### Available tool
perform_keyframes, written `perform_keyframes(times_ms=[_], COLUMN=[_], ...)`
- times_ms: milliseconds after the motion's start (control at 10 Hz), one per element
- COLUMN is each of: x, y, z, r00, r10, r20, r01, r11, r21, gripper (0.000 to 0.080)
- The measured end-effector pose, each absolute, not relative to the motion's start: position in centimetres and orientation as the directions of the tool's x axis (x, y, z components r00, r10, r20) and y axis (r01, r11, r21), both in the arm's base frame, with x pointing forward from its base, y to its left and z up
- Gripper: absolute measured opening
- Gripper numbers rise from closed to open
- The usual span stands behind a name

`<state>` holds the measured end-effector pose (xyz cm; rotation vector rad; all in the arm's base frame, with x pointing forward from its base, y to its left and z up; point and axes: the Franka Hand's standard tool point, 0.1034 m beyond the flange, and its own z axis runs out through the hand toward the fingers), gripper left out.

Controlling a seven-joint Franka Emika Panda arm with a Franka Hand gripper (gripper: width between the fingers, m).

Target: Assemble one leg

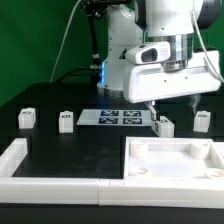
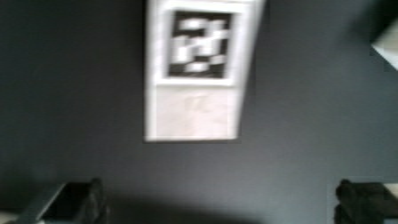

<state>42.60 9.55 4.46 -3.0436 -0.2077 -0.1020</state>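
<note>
Four small white legs with tags stand in a row on the black table: one and another at the exterior view's left, a third and a fourth at its right. My gripper hangs above the table just beside the third leg, not touching it. In the wrist view a leg with its tag lies ahead of my gripper, apart from it. The dark fingers stand wide apart with nothing between them. The wrist view is blurred.
The marker board lies between the two pairs of legs. The large white tray-like part sits at the front right. A white L-shaped rim runs along the front left. A white edge shows at the wrist view's border.
</note>
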Motion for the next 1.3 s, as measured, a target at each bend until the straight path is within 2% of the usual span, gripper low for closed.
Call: perform_keyframes(times_ms=[100,200,300,500,900,1000,1100,1300], x=[42.2,42.0,41.8,41.4,41.1,40.5,41.2,39.5], y=[10.5,11.3,12.2,14.3,14.1,13.5,12.9,13.5], z=[4.4,4.4,4.4,4.5,4.3,4.2,4.3,3.8], r00=[0.998,0.994,0.97,0.93,0.947,0.946,0.925,0.874], r10=[-0.037,-0.097,-0.243,-0.367,-0.318,-0.27,-0.241,-0.223], r20=[0.052,0.044,0.022,0.003,-0.054,-0.181,-0.292,-0.431], r01=[-0.031,-0.091,-0.238,-0.363,-0.322,-0.29,-0.28,-0.282], r11=[-0.994,-0.99,-0.964,-0.922,-0.939,-0.952,-0.955,-0.957], r21=[-0.102,-0.109,-0.122,-0.133,-0.117,-0.096,-0.097,-0.075], gripper=[0.0649,0.0649,0.0649,0.0649,0.0649,0.0649,0.0649,0.0649])
